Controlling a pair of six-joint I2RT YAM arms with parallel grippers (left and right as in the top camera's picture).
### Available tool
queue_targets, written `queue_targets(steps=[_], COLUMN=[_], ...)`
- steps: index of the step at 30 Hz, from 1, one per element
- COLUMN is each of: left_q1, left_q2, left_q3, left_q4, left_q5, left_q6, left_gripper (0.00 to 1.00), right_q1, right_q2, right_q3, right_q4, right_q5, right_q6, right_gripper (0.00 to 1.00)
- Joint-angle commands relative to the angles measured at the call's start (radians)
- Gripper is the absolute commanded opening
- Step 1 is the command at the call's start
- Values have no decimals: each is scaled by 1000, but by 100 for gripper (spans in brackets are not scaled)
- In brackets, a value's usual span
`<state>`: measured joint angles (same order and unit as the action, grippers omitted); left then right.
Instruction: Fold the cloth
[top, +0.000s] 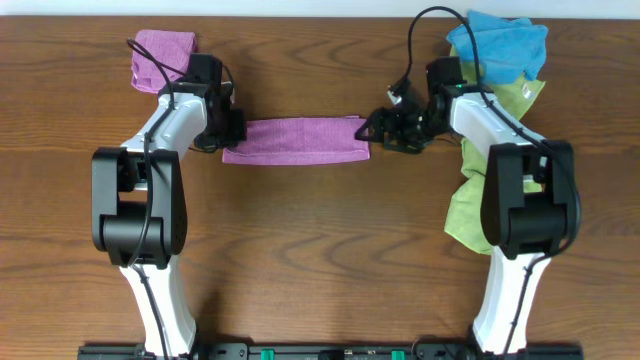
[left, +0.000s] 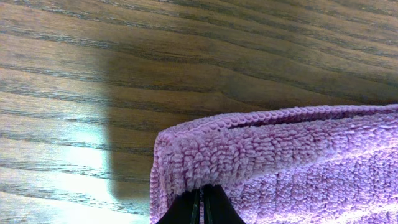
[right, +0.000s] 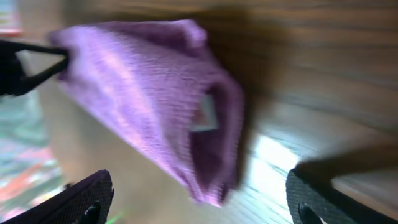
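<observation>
The purple cloth (top: 297, 140) lies on the wooden table as a long folded strip between my two arms. My left gripper (top: 223, 141) is shut on its left end. In the left wrist view the black fingertips (left: 214, 208) pinch the fuzzy cloth (left: 280, 162) at its folded edge. My right gripper (top: 372, 128) stands open at the strip's right end. In the blurred right wrist view the cloth (right: 149, 93) hangs ahead of the wide-apart fingers (right: 87, 199), with a white tag (right: 204, 118) showing in the fold. Nothing is between them.
A small folded purple pad (top: 163, 55) sits at the back left, behind my left arm. A blue cloth (top: 497, 45) and yellow-green cloths (top: 470, 205) are piled at the right, partly under my right arm.
</observation>
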<state>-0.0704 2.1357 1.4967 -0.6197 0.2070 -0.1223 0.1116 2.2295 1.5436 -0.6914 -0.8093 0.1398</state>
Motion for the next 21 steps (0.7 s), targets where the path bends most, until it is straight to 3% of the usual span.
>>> queue_targets(steps=[1,7,13,21], left_q1=[-2,-2,-2,-2], left_q2=[47,47,47,47], left_q3=[-11,-11,-11,-11], left_q4=[-8,-8,-7,-7], left_q5=[0,0,0,0], left_q6=[14,14,14,14], left_gripper=[6,6,6,6], right_q1=[26,33,34,55], right_q2=[87,119,119,119], right_q3=[-15,-15,-15,-15], right_q4=[2,32,62,116], right_q5=[-56,23,181,185], right_q6=[-32,8,56,92], right_gripper=[88,77,74,68])
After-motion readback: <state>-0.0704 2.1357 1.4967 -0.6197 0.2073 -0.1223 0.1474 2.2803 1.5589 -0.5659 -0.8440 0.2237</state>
